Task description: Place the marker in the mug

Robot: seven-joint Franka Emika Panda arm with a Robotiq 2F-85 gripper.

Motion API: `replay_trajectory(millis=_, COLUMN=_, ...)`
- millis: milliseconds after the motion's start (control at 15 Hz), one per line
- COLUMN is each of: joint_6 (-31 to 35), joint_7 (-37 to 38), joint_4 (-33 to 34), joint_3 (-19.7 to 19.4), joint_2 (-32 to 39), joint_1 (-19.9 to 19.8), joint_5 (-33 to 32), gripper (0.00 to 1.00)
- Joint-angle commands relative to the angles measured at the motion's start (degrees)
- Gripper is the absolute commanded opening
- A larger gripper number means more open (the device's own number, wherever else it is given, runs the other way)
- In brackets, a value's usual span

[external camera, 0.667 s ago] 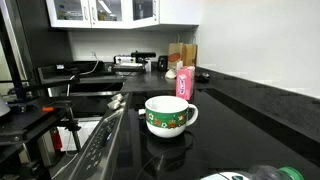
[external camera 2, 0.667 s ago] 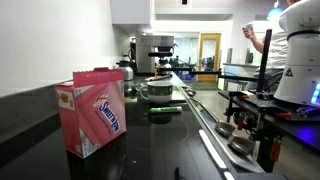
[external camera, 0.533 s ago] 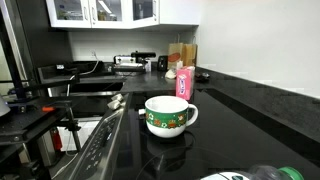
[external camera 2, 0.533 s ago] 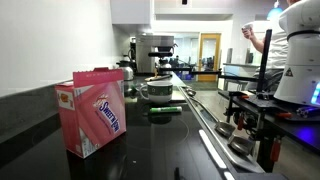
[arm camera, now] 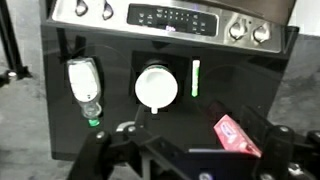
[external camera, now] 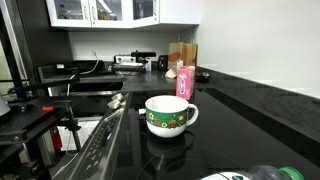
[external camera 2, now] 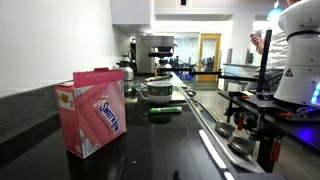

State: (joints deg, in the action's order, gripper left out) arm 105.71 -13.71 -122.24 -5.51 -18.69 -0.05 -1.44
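Observation:
A white mug with a green patterned band [external camera: 168,115] stands upright on the black countertop; it also shows in the other exterior view [external camera 2: 158,90]. From above in the wrist view the mug [arm camera: 157,86] looks empty. A green marker [arm camera: 196,77] lies flat just beside the mug, apart from it, and shows as a green stick in an exterior view [external camera 2: 165,110]. My gripper [arm camera: 185,152] hangs high above the counter, its fingers wide apart and empty. The gripper is out of both exterior views.
A pink carton [external camera 2: 92,112] stands on the counter near the mug and also shows in the wrist view [arm camera: 235,135]. A plastic bottle [arm camera: 84,85] lies on the mug's other side. A stove control panel [arm camera: 170,17] borders the counter. The robot base [external camera 2: 295,60] stands beside it.

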Motion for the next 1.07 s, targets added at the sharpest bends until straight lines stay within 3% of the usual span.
replay_trajectory(millis=0, joint_6=7.3, joint_7=-1.8, joint_4=-5.6, joint_3=3.3, joint_2=1.7, joint_1=2.8, joint_5=1.0, gripper=1.00)
replay_trajectory(millis=267, joint_6=20.9, joint_7=3.5, joint_4=-12.2, joint_3=7.4, joint_2=8.9, joint_1=5.0, joint_5=1.2, gripper=1.00)
replay_trajectory(millis=533, joint_6=29.2, joint_7=10.3, joint_4=-13.8, joint_3=8.5, joint_2=17.9, joint_1=4.2, joint_5=-3.4, gripper=1.00)
replay_trajectory(millis=667, joint_6=31.4, joint_7=13.6, joint_4=-12.8, joint_3=7.8, joint_2=22.2, joint_1=3.6, joint_5=-6.4, gripper=1.00)
replay_trajectory(millis=1000, joint_6=29.3, joint_7=13.8, joint_4=-7.9, joint_3=6.2, joint_2=32.5, joint_1=3.2, joint_5=-11.1, gripper=1.00)
